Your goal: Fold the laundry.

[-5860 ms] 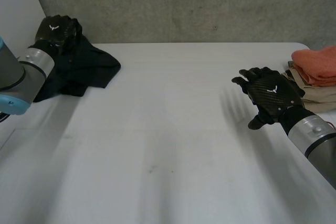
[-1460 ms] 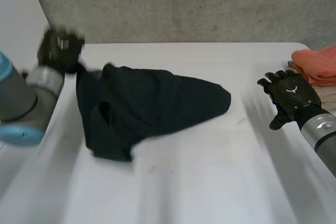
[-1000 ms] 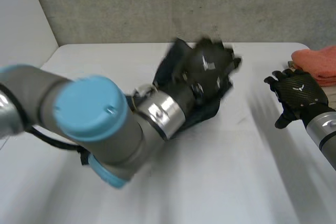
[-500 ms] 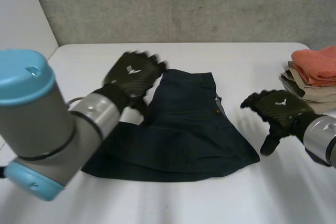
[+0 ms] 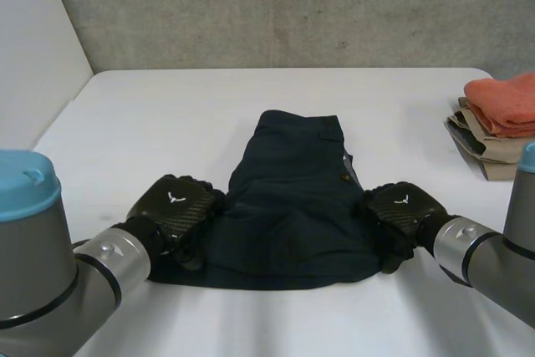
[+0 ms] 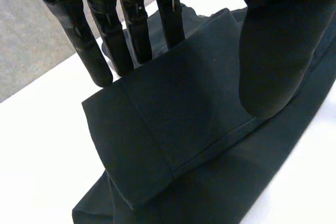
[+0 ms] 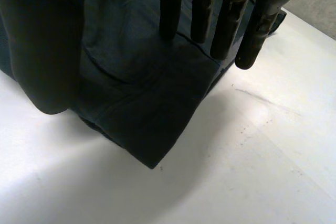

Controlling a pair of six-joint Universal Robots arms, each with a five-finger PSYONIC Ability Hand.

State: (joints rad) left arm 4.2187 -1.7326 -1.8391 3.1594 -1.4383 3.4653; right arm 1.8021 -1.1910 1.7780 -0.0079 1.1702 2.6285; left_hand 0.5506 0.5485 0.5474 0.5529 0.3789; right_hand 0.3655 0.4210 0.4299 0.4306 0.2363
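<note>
Dark navy fabric, the garment (image 5: 292, 198) is lying flat in the middle of the white table (image 5: 150, 114). Its long axis is running from 6 to 12 o'clock, with the narrow end pointing at 12 towards the grey wall (image 5: 292, 6) and the wide end spreading at 6. The left hand (image 5: 174, 205) is sitting palm down on the garment's corner at 8 o'clock, and the right hand (image 5: 399, 206) on the corner at 4 o'clock. The backs of both hands are covering their fingers here. At 3 o'clock on the table, well apart from the garment, an orange cloth (image 5: 504, 99) is resting on a beige cloth (image 5: 485, 146); the view's edge is cutting both off.

In the left wrist view, the left hand (image 6: 273, 51) is spreading open: its fingers (image 6: 94, 51) are reaching straight out past a folded flap of the garment (image 6: 168, 145), while the thumb is hanging over the cloth, apart from them. Whether the fingertips are pressing the table (image 6: 42, 140) or the cloth is hard to make out.

In the right wrist view, the right hand (image 7: 44, 51) is likewise lying open, with its fingers (image 7: 226, 19) pointing straight along the garment (image 7: 142, 93) and the thumb standing clear to one side. The garment's corner is jutting out under the palm onto the table (image 7: 252, 161).
</note>
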